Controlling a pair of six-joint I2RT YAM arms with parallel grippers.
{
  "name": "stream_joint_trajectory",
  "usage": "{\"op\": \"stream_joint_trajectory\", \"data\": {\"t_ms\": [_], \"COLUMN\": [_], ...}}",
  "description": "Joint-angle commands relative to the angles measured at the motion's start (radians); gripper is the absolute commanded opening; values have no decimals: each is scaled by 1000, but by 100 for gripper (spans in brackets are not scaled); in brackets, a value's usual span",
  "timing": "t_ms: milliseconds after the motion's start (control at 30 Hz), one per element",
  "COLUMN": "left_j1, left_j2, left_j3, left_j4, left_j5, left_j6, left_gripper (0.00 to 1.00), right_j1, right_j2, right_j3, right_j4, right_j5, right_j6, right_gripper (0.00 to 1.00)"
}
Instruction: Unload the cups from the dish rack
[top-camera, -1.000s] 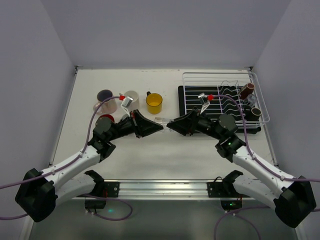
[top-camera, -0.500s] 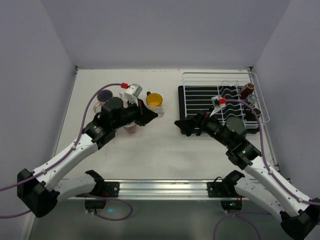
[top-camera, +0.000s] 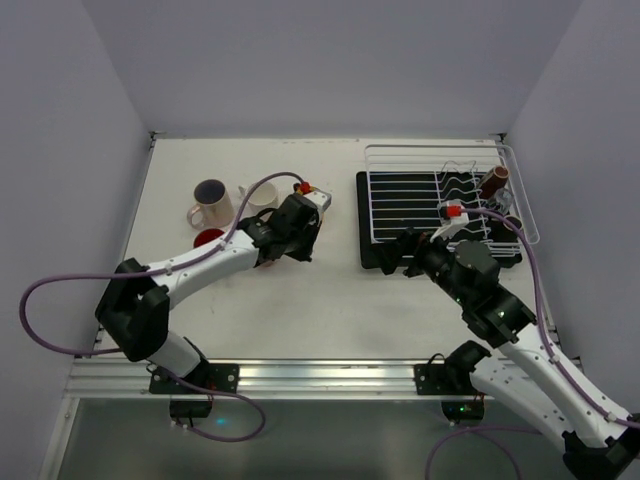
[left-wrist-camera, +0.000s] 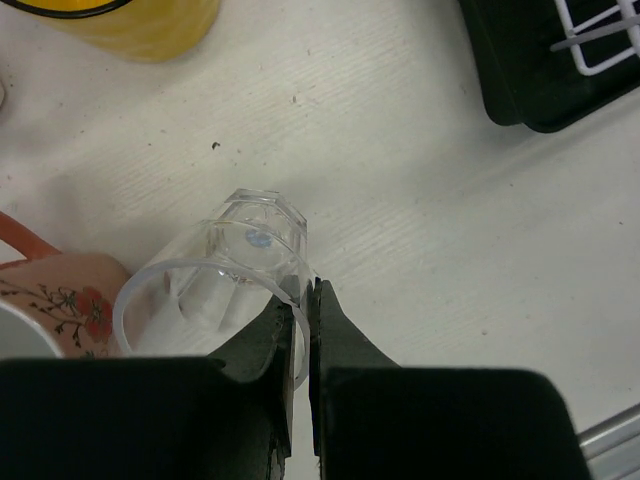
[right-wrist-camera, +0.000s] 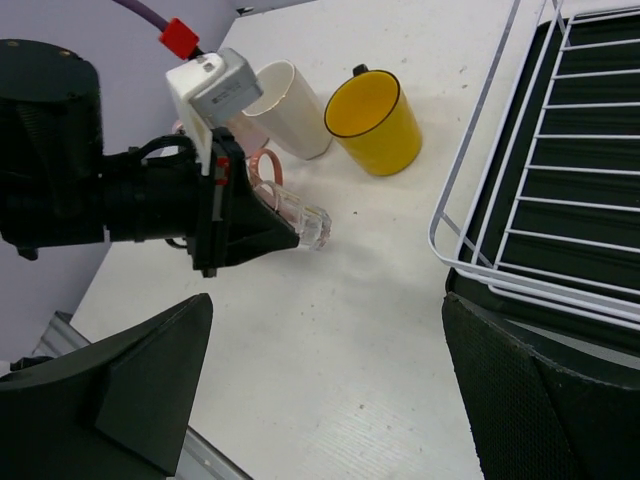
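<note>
Left of the dish rack (top-camera: 400, 190), over the open desk (top-camera: 300, 310), the left pincer (left-wrist-camera: 303, 292) is pressed together on the rim of the clear glass (left-wrist-camera: 245, 265), nipping its wall. The glass is tilted, with its base low toward the desk; I cannot tell whether it touches. Just beside it stand the yellow cup (right-wrist-camera: 375, 120), the white cup (right-wrist-camera: 287, 100) and a pinkish flowered cup (left-wrist-camera: 60, 300). Farther left are the cream mug (top-camera: 210, 200) with a dark inside and the red cup (top-camera: 210, 238). Five cups therefore look unloaded, and the glass is out of the rack but not yet set down. The right pincer (right-wrist-camera: 330, 400) is spread wide and empty, near the rack's near-left corner. Three cups are left at the rack's right end: a brown cup (top-camera: 493, 183), another clear glass and a dark cup (top-camera: 512, 223) in front. By my judgement the job is well past halfway: place the glass, then fetch those three.
</note>
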Motion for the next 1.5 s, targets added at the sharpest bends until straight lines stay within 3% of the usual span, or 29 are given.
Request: {"op": "stream_joint_trajectory", "data": {"t_ms": [0, 333, 500, 767, 800, 900, 1000, 1167, 1467], "left_j1": [-8, -15, -21, -27, -27, -42, -45, -45, -44], "left_j2": [68, 244, 264, 212, 196, 93, -68, -407, -970], "left_j3": [84, 156, 166, 178, 181, 190, 172, 26, -331], "left_j4": [-36, -44, -47, -73, -75, -43, 8, 135, 146], "left_j5": [-88, -135, -152, -189, -189, -194, -145, 16, 82], "left_j6": [44, 54, 48, 47, 44, 44, 42, 50, 28], "left_gripper": [0, 3, 29, 52, 62, 76, 82, 86, 89], "right_j1": [0, 0, 0, 0, 2, -14, -83, -334, -573], "right_j2": [-30, -87, -112, -108, -105, -46, 13, 127, 453], "right_j3": [10, -13, -9, 18, 21, 62, 102, 185, 379], "right_j4": [-18, -44, -61, -84, -84, -104, -136, -147, -119], "right_j5": [36, 43, 72, 158, 172, 220, 237, 186, 269], "right_j6": [-29, -29, -38, -41, -43, -58, -78, -105, -116], "right_gripper": [99, 99, 99, 99, 98, 93, 85, 80, 68]}}
